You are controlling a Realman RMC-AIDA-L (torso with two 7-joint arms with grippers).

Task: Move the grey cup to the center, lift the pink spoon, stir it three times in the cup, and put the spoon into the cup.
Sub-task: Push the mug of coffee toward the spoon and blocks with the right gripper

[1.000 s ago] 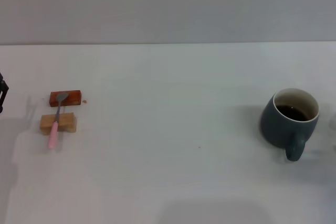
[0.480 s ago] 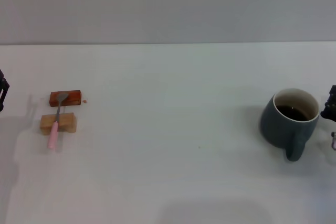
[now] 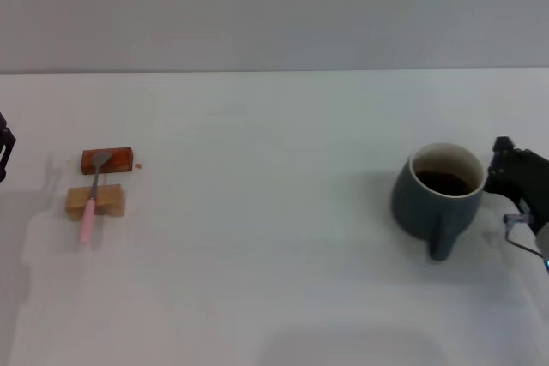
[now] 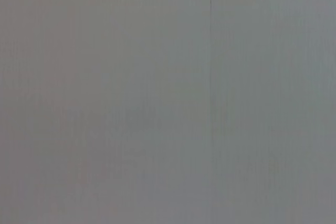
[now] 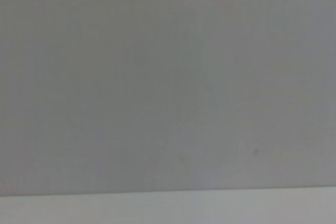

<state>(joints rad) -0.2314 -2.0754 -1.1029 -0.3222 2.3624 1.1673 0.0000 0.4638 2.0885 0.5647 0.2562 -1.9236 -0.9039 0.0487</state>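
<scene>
The grey cup (image 3: 426, 205) holds dark liquid and stands right of the table's middle in the head view, its handle toward the front. My right gripper (image 3: 508, 174) is against the cup's right side near the rim. The pink spoon (image 3: 88, 214) lies at the far left, its handle across a light wooden block (image 3: 112, 201) and its metal bowl on a reddish-brown block (image 3: 117, 160). My left gripper (image 3: 4, 150) shows only as a dark bit at the left edge, apart from the spoon. Both wrist views show plain grey, with no task object.
The white table (image 3: 274, 280) runs back to a grey wall (image 3: 274, 6). The two blocks under the spoon are the only other objects on it.
My right gripper came in from the right edge and the cup slid left toward the middle with it. The spoon, the blocks and the left arm have not moved.
</scene>
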